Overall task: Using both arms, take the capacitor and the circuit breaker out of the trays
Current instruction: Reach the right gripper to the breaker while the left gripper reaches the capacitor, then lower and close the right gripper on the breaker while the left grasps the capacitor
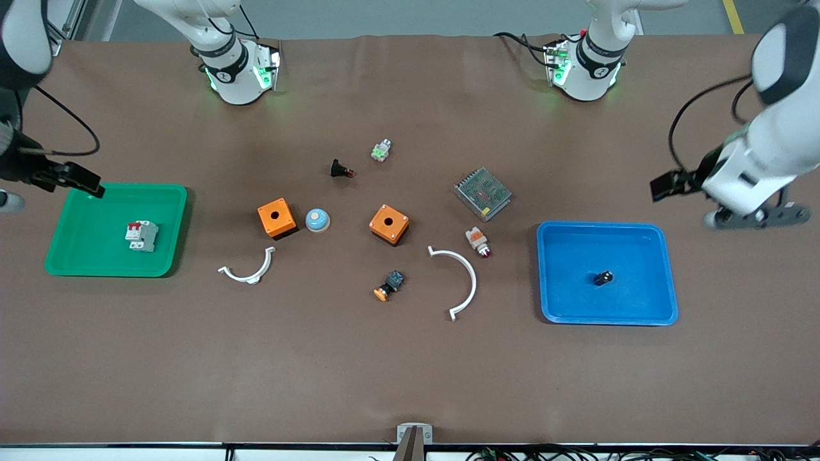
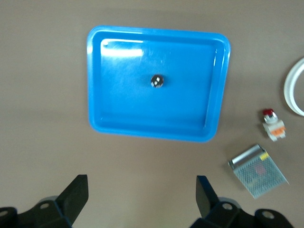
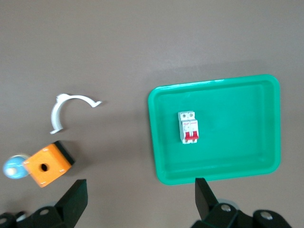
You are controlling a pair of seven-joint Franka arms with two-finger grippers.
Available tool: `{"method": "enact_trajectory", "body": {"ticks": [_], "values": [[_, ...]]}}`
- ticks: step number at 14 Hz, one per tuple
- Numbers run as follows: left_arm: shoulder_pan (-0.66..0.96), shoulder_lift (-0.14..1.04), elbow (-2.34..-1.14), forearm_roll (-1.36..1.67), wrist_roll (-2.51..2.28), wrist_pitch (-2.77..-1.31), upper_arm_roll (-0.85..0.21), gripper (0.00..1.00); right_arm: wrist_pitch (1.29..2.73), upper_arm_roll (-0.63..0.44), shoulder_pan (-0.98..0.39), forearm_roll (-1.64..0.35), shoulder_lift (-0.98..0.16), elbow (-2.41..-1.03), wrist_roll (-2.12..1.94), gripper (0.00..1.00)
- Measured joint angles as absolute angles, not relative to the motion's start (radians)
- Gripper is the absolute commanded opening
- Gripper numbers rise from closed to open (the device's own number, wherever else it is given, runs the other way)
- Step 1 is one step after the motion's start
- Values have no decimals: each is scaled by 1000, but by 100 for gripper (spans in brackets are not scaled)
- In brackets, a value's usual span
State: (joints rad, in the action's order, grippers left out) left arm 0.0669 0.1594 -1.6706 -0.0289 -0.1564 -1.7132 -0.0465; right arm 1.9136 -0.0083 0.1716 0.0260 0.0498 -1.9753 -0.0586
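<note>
The capacitor (image 1: 602,278), a tiny black cylinder, lies in the middle of the blue tray (image 1: 544,275); it also shows in the left wrist view (image 2: 157,81) inside the tray (image 2: 95,95). The breaker (image 1: 141,235), white-grey with red levers, lies in the green tray (image 1: 77,256); the right wrist view shows it too (image 3: 188,127) in the tray (image 3: 161,142). My left gripper (image 1: 756,216) (image 2: 142,194) hangs open and empty high above the table by the blue tray. My right gripper (image 1: 8,200) (image 3: 140,199), at the left edge of the front view, is open and empty high by the green tray.
Between the trays lie two orange boxes (image 1: 277,218) (image 1: 389,224), a blue dome (image 1: 317,220), two white arcs (image 1: 250,272) (image 1: 464,282), a metal mesh box (image 1: 482,193), a white-orange lamp part (image 1: 478,241), a black button part (image 1: 341,169), a black-blue part (image 1: 389,285) and a small green-white part (image 1: 381,150).
</note>
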Motion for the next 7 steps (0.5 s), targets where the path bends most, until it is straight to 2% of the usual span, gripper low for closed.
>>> {"method": "enact_trajectory", "body": {"ticks": [2,3,7], "values": [[67,220,-1748,-29,-156,-1868,-46,97,2059,-10,230,26,0,-2073,-153,100],[67,246,-1791,-29,-156,-1949,-47,91,2126,-11,261,26,-40,-2103,-198,100],[49,339,-1926,-29,-157,-2237,-46,76,2306,-12,353,26,-231,-2134,-324,100]]}}
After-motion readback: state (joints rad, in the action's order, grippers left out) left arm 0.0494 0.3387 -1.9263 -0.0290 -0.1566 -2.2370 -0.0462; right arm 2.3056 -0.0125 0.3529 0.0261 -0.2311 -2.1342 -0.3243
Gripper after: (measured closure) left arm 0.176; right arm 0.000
